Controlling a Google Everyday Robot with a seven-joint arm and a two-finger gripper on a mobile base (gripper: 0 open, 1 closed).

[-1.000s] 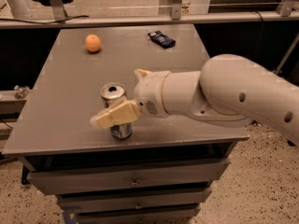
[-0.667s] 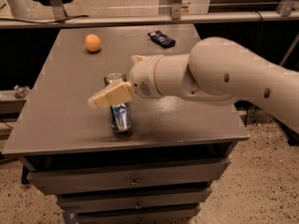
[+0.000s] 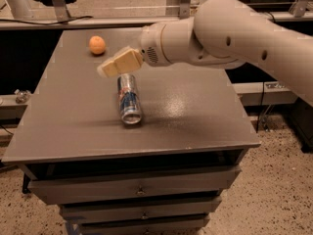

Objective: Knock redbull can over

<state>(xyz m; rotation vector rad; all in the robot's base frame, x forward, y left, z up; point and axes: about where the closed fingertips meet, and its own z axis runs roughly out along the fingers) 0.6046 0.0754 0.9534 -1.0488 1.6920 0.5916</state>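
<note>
The redbull can lies on its side on the grey table, its length running front to back, with its round end facing the front edge. It is silver with blue and red patches. My gripper hangs just above and behind the can's far end, at the end of the large white arm that reaches in from the right. It holds nothing that I can see.
An orange sits at the table's back left. The table stands on a drawer unit. A metal frame and rails run behind the table. The flat dark packet is hidden behind the arm.
The can stood upright a second ago, tipped over, and now lies flat. My gripper has moved up and back toward the table's far side.
</note>
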